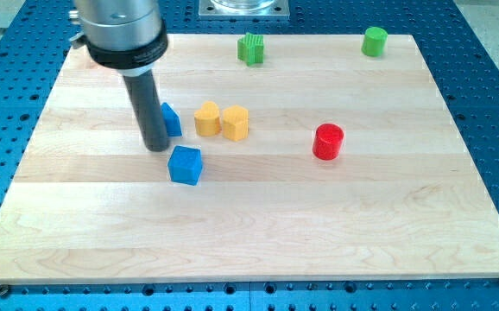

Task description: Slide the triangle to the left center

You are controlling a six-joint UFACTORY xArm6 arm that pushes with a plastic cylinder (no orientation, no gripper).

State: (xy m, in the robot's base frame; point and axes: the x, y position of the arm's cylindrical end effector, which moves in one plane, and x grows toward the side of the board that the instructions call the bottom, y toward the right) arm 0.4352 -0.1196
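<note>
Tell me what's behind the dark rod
A blue block pokes out on the rod's right, beside my tip. Its left part is covered, so its full shape can't be seen.

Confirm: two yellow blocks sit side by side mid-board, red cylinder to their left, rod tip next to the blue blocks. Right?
Not quite. In the camera view the red cylinder sits to the right of the two yellow blocks, not left. The rest holds: my tip is beside the blue blocks.
</note>
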